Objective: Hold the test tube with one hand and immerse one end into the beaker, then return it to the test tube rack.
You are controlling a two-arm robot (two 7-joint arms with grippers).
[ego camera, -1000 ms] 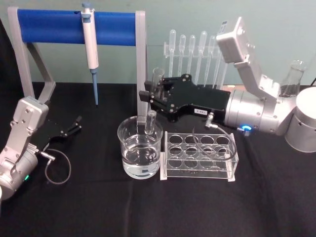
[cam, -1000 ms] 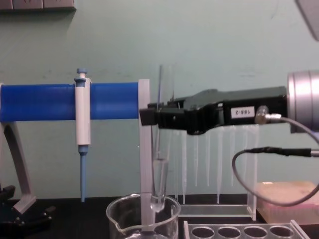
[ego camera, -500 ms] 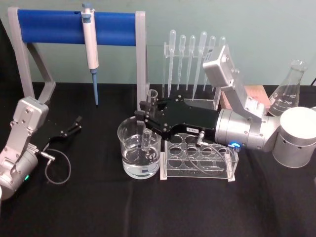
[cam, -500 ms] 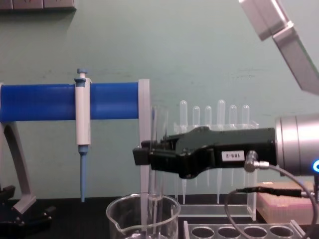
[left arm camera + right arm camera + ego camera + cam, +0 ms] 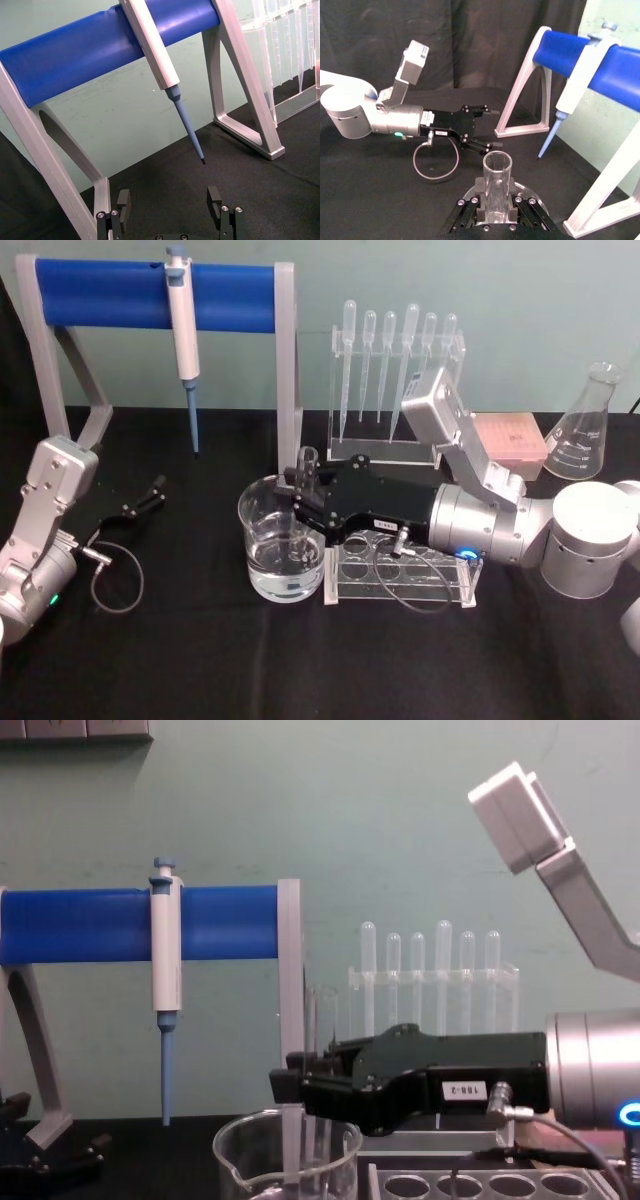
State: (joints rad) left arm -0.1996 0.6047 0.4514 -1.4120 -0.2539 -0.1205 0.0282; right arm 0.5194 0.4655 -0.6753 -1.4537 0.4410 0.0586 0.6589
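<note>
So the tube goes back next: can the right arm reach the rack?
Probably yes. The right gripper holds the tube upright in the beaker, and the rack stands right beside it, visible holes empty. The left gripper rests far off.

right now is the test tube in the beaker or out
In: the right gripper holds the test tube upright, its lower end below the beaker rim.

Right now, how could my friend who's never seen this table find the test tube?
Start at the big blue bar at the back; in front of its right post sits a wide glass beaker. The test tube stands upright in it, held by the black right gripper. Unlike the thin bulb-topped pipettes behind, it is thicker with a plain open rim.
</note>
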